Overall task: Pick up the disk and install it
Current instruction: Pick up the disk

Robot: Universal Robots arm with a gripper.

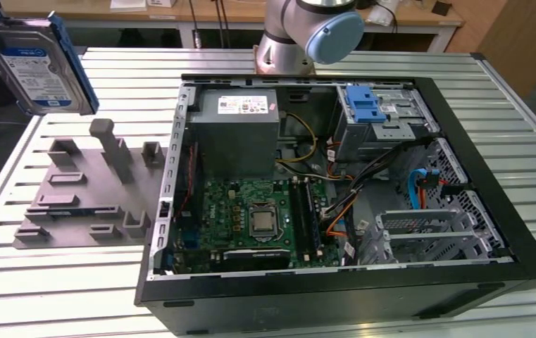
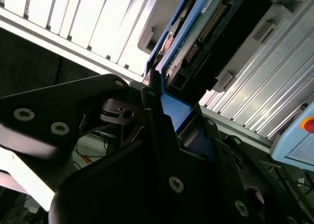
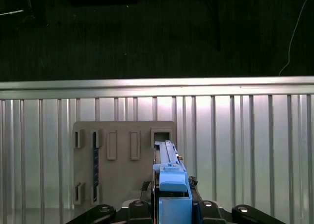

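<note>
The gripper (image 2: 159, 94) holds the disk (image 1: 37, 63) up in air.
Jaws clamped on its blue bracket; disk is over the table (image 1: 51, 296) far corner, the exterior view's left, above grey fixture plate (image 1: 79, 204), apart from PC case (image 1: 343, 176).

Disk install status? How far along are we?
Done: pickup. The disk is off the grey holder and held in the air beside the case. In hand: the gripper has its jaws shut on the disk's blue bracket. Left: the install; the disk is not yet in the case.
</note>
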